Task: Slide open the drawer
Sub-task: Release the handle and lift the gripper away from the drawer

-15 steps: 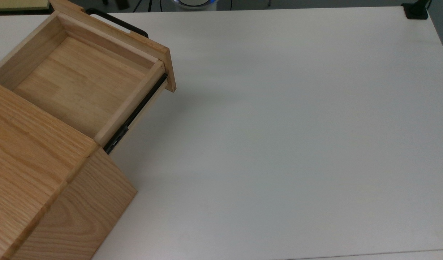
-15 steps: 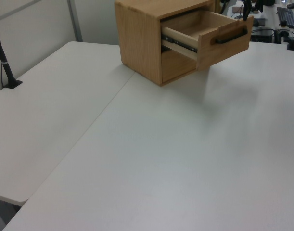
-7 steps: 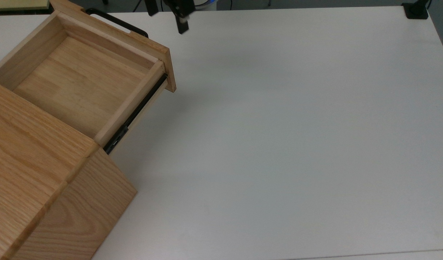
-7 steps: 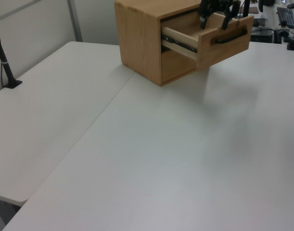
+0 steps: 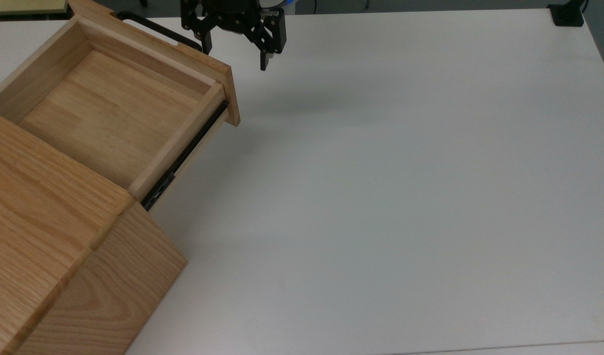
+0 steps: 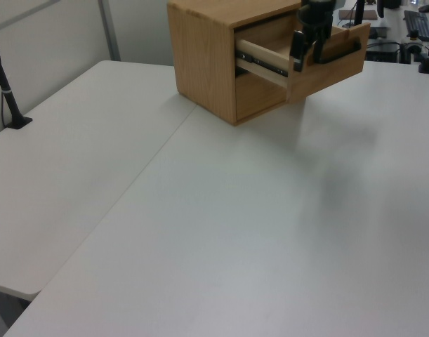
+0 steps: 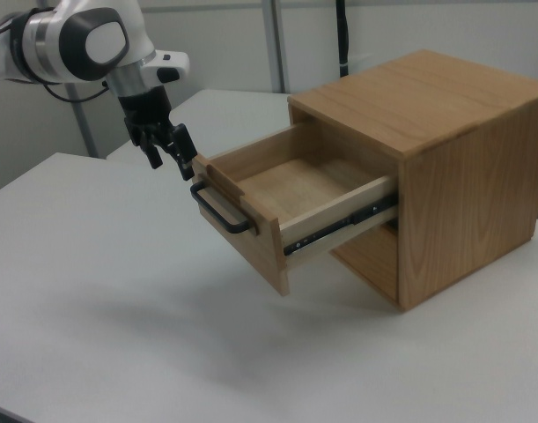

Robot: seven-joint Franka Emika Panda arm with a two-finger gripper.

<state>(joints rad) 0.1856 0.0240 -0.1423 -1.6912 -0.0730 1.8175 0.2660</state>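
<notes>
Claw (image 5: 235, 56) agape beside drawer (image 5: 110, 106) handle (image 5: 159, 30)

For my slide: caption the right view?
End effector open beside the pulled-out drawer and its handle.

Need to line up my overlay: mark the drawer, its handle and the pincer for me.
drawer (image 7: 295, 189): right view, bare inner floor of the tray.
handle (image 7: 217, 214): right view, on the black bar.
pincer (image 5: 234, 54): top view, midway between its fingertips.
</notes>
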